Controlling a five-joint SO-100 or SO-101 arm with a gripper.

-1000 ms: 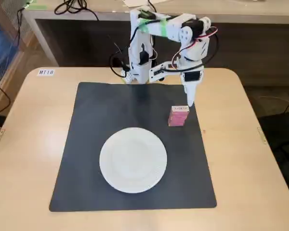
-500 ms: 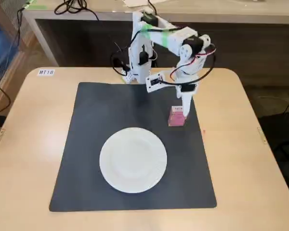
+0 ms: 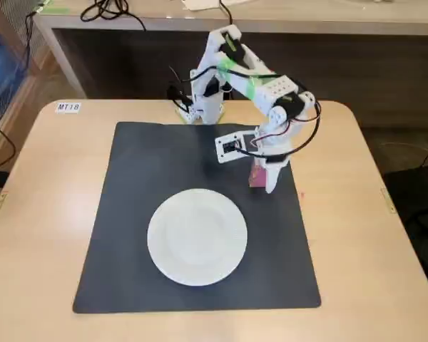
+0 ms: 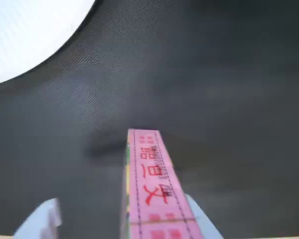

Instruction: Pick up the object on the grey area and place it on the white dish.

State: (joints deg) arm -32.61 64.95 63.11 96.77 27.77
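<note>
Wood tabletop (image 3: pixel 50 214) carries 1 grey mat (image 3: pixel 143 185), 1 white dish (image 3: pixel 197 236), 1 arm. Gripper (image 3: pixel 264 178) at mat's 2 o'clock, approx., fingers open around 1 pink box (image 4: pixel 152 189), which is between them on mat. Dish sits near mat centre, toward 6 o'clock, apart from box.

Small white sticker (image 3: pixel 68 107) at the wooden tabletop's (image 3: pixel 50 214) far-left corner in the fixed view reads "MT18". Wrist view: pink box (image 4: pixel 154 194) carries red East Asian characters, too blurred to read.
</note>
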